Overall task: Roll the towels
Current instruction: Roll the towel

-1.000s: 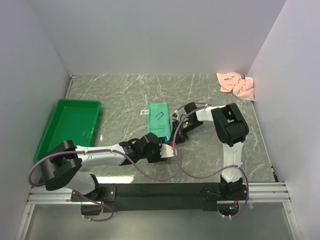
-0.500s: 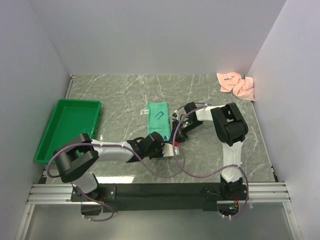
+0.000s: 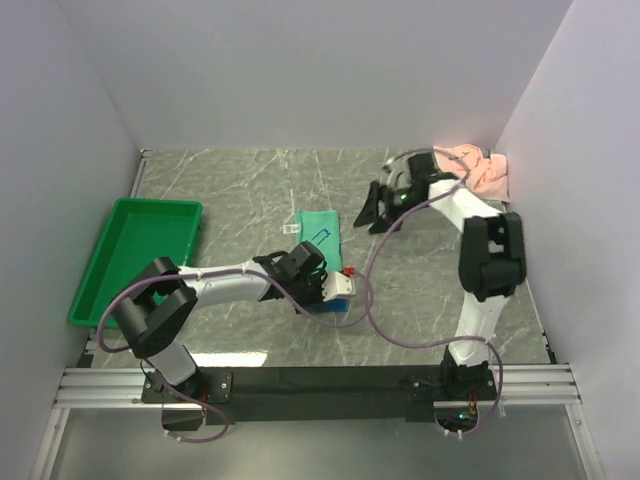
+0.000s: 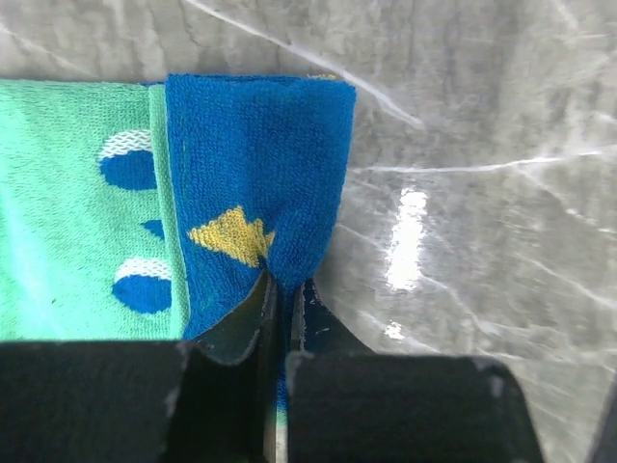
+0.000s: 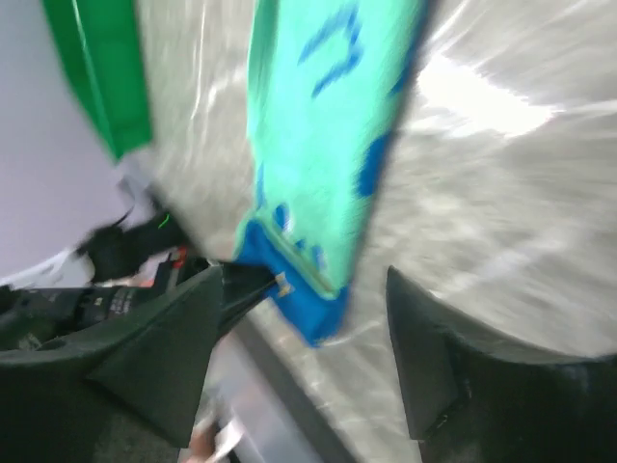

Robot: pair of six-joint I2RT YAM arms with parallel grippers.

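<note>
Teal-and-blue cloth towel [image 3: 320, 225] lies as a narrow strip near the ctr of the grey marble-pattern desk [image 3: 250, 190], long axis running far-to-near. The far part is flat, teal w/ a blue script mark on top. The near end is a solid blue band w/ a yellow shape on it. Beside that band the teal cloth shows blue & white dots.

Left fingers [image 4: 236, 333] are closed tight on the near hem of the blue band, tips pressed together w/ only cloth btwn them. The terry puckers up into a small peak where they pinch. In the top view the left arm reaches across from the left, its wrist over the towel's near end.

Right fingers [image 5: 164, 357] are spread wide w/ nothing btwn them. They sit near the towel's far right corner, apart from it. The right wrist view is blurred, but it shows the towel lengthwise from its far end, w/ the blue band & the left fingers at the other end.

Pale salmon-pink cloth towel [image 3: 488, 175] sits crumpled in the desk's far right corner, against the walls, well apart from the teal one. The right arm crosses in front of its left edge.

Green plastic tray [image 3: 140, 250] is at the desk's left side, well apart from both towels.
</note>
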